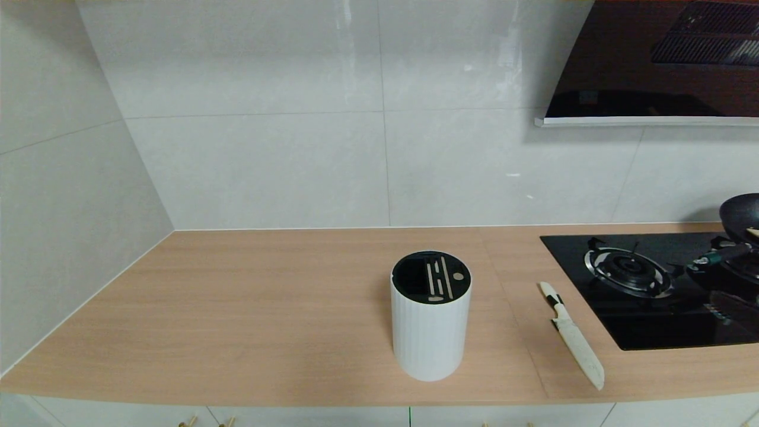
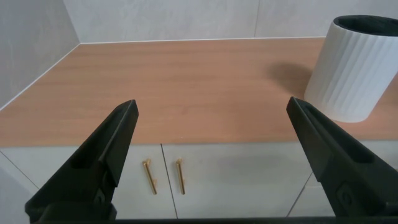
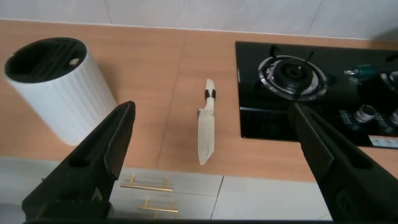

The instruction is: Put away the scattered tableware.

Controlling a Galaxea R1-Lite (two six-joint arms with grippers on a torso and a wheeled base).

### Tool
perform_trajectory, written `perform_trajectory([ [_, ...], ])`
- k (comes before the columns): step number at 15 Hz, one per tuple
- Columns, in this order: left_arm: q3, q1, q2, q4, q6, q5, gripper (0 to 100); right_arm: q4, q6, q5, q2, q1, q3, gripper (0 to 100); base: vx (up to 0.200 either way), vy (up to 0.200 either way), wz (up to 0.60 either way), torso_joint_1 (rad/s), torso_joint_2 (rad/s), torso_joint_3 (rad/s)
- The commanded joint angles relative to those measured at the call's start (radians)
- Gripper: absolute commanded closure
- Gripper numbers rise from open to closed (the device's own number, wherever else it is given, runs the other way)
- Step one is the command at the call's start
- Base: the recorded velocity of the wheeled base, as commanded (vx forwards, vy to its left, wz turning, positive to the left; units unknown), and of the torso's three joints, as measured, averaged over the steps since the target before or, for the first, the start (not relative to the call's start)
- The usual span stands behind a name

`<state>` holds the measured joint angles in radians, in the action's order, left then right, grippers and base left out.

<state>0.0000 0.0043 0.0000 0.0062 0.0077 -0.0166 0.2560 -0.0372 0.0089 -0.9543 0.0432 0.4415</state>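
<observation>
A cream knife with a black band lies flat on the wooden counter, between the stove and a white ribbed utensil holder with a black slotted top. In the right wrist view the knife lies ahead of my open right gripper, which hovers off the counter's front edge, and the holder stands to one side. My left gripper is open too, held before the counter edge, with the holder off to its side. Nothing is between either pair of fingers.
A black gas stove is set into the counter at the right, with a dark pan on its far burner. Tiled walls close the back and left. Cabinet doors with gold handles lie under the counter. A range hood hangs above.
</observation>
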Motion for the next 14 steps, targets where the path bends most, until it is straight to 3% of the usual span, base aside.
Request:
perform_trajectory([
  [1, 0.0, 0.0, 0.0, 0.0, 0.0, 0.0, 0, 0.092, -0.003, -0.003, -0.383, 0.004, 0.121, 0, 0.0, 0.0, 0.0, 0.0, 0.0, 0.0],
  [4, 0.0, -0.001, 0.0, 0.0, 0.0, 0.0, 0, 0.111, -0.004, -0.006, -0.626, 0.05, 0.186, 0, 0.0, 0.0, 0.0, 0.0, 0.0, 0.0],
  [8, 0.0, 0.0, 0.0, 0.0, 0.0, 0.0, 0, 0.25, -0.006, -0.026, -0.887, 0.057, 0.181, 0, 0.0, 0.0, 0.0, 0.0, 0.0, 0.0],
  [14, 0.0, 0.0, 0.0, 0.0, 0.0, 0.0, 0, 0.379, -0.029, 0.02, -1.086, 0.052, 0.183, 0, 0.0, 0.0, 0.0, 0.0, 0.0, 0.0],
])
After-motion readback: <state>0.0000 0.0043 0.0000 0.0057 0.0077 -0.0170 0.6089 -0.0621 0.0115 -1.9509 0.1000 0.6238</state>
